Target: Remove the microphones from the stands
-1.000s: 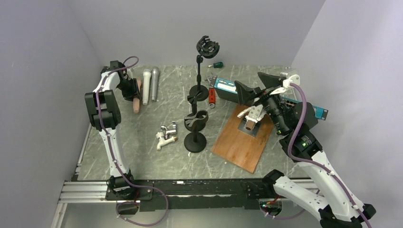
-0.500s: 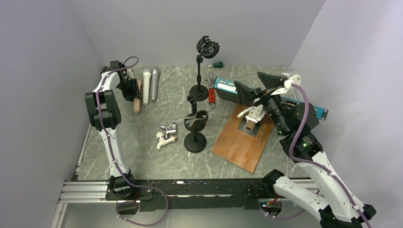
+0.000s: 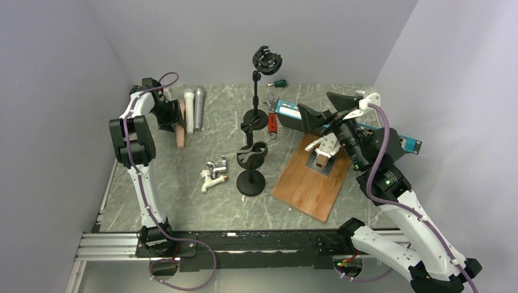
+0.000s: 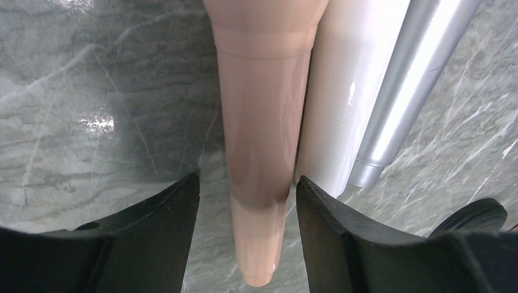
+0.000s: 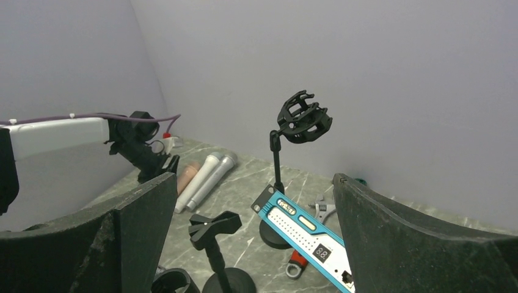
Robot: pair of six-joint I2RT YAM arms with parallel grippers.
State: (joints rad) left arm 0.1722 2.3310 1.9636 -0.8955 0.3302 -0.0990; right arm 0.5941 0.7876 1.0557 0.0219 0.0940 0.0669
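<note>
— Which one is the microphone?

— The glossy peach-coloured microphone [image 4: 262, 122], a smooth tapered handle lying flat on the grey marble table [image 4: 91, 91] at the far left. It sits in the gap of the left gripper [image 4: 247, 183], whose jaws are spread to either side of the handle. There's a clear gap on one side and next to none on the other.

— What's next to it?

— Just past the gripper's other finger lie a white microphone [image 4: 345, 91] and then a silver one [image 4: 409, 79], packed side by side.

— And the other arm?

— Well apart, beyond the tall shock-mount stand [image 3: 256, 91]. The right gripper [image 5: 253, 183] hangs above a wooden board [image 3: 311, 180], jaws wide with nothing between them.
</note>
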